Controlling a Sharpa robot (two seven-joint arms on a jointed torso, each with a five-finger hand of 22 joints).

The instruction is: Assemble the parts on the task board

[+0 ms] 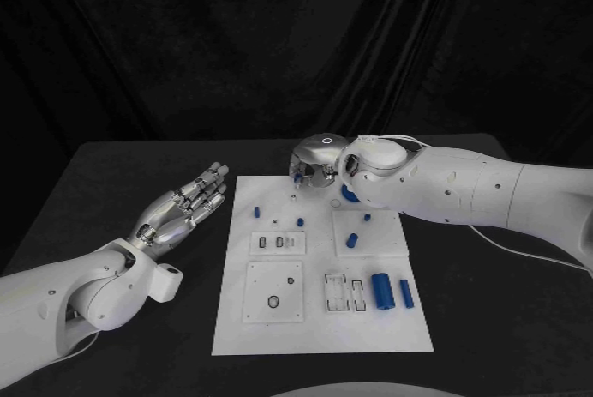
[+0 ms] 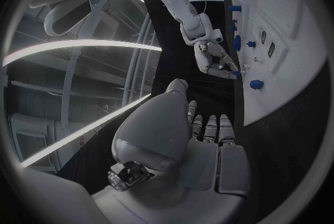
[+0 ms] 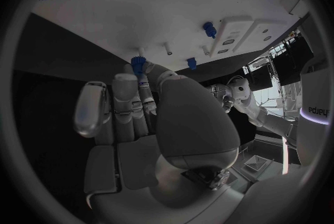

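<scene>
right hand (image 3: 150, 118) fingertips at small blue part (image 3: 138, 63), task board (image 3: 139, 12) edge

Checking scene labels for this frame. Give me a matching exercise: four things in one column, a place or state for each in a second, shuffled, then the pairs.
Things:
1. left hand
2. right hand
3. two blue cylinders
4. task board

Places or states:
A. lying side by side at the board's near right
B. white plate in the middle of the black table
C. off the board's left edge, fingers straight, holding nothing
D. over the board's far edge, fingertips at a small blue part

Pairs: 1-C, 2-D, 3-A, 4-B
</scene>
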